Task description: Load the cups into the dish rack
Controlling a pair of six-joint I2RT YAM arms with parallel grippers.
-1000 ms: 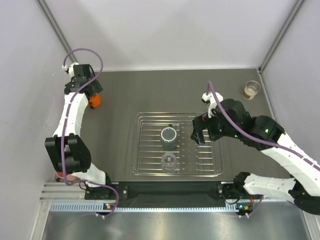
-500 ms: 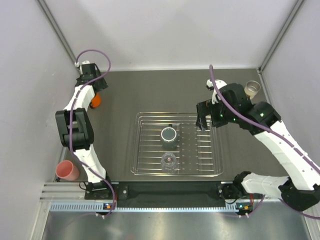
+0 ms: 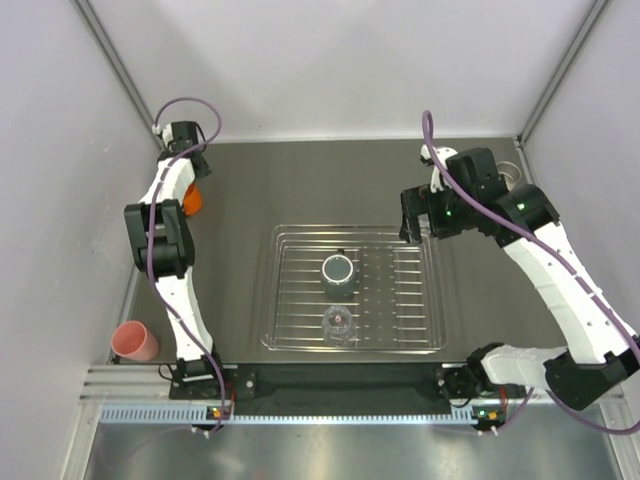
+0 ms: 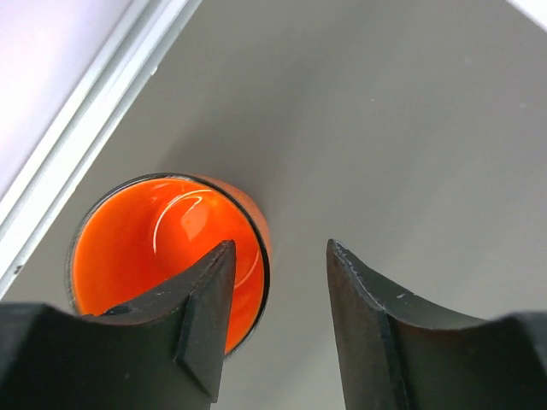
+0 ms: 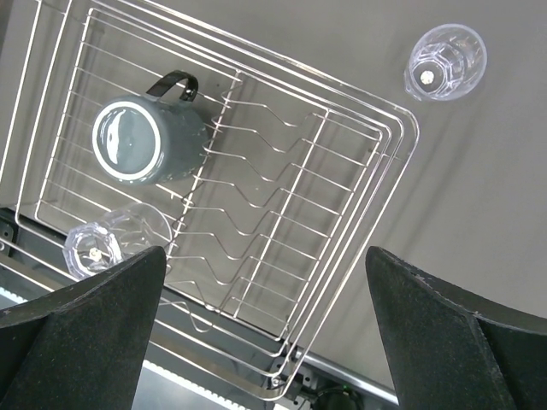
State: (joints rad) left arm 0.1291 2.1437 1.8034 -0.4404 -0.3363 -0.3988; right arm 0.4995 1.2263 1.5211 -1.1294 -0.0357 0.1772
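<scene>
Pink cup (image 3: 133, 341) upright on table (image 3: 300, 190), lower left of top view. Orange cup (image 3: 191, 200) upper left. Left gripper (image 4: 273, 316) over it, fingers apart and straddling its rim, one over mouth, other outside. Dish rack (image 3: 268, 300) at centre, dark grey cup (image 3: 338, 270) and clear cup (image 3: 338, 322) inside. Right gripper (image 5: 265, 256) above rack's upper-right corner, fingers wide apart, holding nothing. Loose clear cup (image 5: 445, 61) on table beyond rack, upper right of right wrist view.

Overhead sees the whole table (image 3: 300, 190); right wrist shares the dish rack (image 3: 400, 300), left wrist the orange cup (image 4: 128, 239).
</scene>
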